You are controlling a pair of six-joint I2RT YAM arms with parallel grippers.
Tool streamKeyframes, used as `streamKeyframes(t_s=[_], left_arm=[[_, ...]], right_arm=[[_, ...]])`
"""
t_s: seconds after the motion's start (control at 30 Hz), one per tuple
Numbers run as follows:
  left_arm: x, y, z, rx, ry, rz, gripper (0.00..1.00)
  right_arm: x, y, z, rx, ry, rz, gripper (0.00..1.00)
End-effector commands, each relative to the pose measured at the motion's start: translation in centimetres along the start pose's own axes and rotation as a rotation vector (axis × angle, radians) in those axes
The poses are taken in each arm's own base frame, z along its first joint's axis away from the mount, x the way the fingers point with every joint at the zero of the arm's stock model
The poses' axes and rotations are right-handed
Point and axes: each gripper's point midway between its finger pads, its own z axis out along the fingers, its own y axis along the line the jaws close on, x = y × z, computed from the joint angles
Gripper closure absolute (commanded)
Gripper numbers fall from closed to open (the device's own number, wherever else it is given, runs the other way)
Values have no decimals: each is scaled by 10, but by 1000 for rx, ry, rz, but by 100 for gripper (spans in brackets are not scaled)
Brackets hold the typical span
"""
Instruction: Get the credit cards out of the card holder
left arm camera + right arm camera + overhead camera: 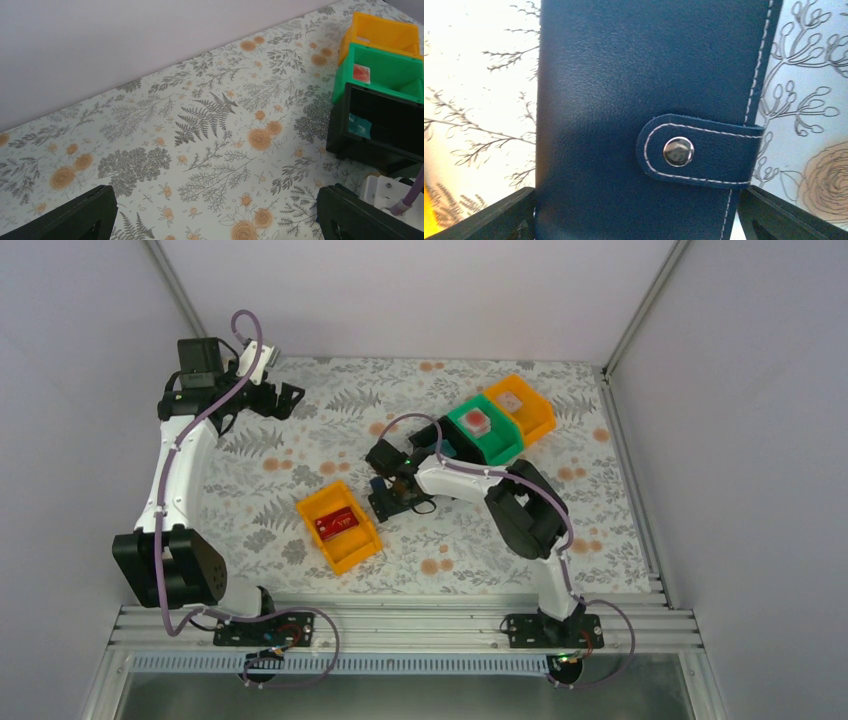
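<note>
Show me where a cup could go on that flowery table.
The flowery tablecloth is bare at the far middle, between the left pincer and the black plastic bin, and on the right, between the right arm and the table's edge. The centre is crowded: the near orange plastic bin, dark navy leather wallet and right pincer sit close together.

The card holder [624, 100], dark navy with pale stitching, was laid flat and closed, its snap tab [696, 152] fastened. A red card [336, 523] was seen in an orange bin [350, 555] just left of the card holder. A pinkish card [478, 421] was seen in a green bin [500, 445] beyond it, to the right.
</note>
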Motion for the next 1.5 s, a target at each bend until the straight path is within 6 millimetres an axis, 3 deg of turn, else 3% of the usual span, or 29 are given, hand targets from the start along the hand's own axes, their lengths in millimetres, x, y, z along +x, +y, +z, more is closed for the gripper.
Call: streamKeyframes(t_s=[0.0, 0.2, 0.27, 0.4, 0.47, 0.6, 0.7, 0.83, 0.9, 0.97, 1.07, 1.17, 1.27, 1.33, 1.47], left_arm=[[-5, -8, -7, 20, -26, 11, 0], [-4, -9, -3, 39, -25, -2, 0], [-3, -10, -3, 40, -23, -1, 0], [-2, -11, -4, 47, -25, 8, 0], [-1, -11, -3, 45, -22, 7, 0], [3, -9, 1, 48, -9, -5, 0], [1, -10, 2, 56, -8, -8, 0], [-16, -16, -7, 91, -25, -4, 0], [-33, -23, -16, 132, -49, -3, 0], [-57, -31, -32, 163, -92, -3, 0], [-98, -47, -64, 198, -177, 5, 0], [-132, -69, -100, 239, -257, 16, 0], [-150, -102, -129, 329, -318, 19, 0], [-153, -125, -140, 391, -329, 8, 0], [-149, -162, -146, 453, -341, 8, 0]], right_arm=[[22, -21, 17, 132, 86, 15, 1], [10, -16, 15, 116, 51, 9, 2], [6, -16, 16, 115, 42, 7, 8], [0, -11, 13, 97, 23, 2, 28], [-3, -11, 9, 94, 9, 3, 32], [-15, -13, -11, 105, -59, 12, 34], [-31, -13, -39, 95, -154, 16, 35], [-70, -12, -113, 66, -394, 28, 37], [-91, -9, -162, 34, -547, 32, 38], [-108, -6, -225, -23, -730, 35, 38], [-117, -10, -303, -64, -968, 40, 36], [-116, -23, -361, -49, -1133, 65, 36], [-110, -29, -401, -59, -1240, 75, 36], [-106, -29, -417, -81, -1290, 72, 37], [-101, -30, -428, -106, -1318, 75, 38]])
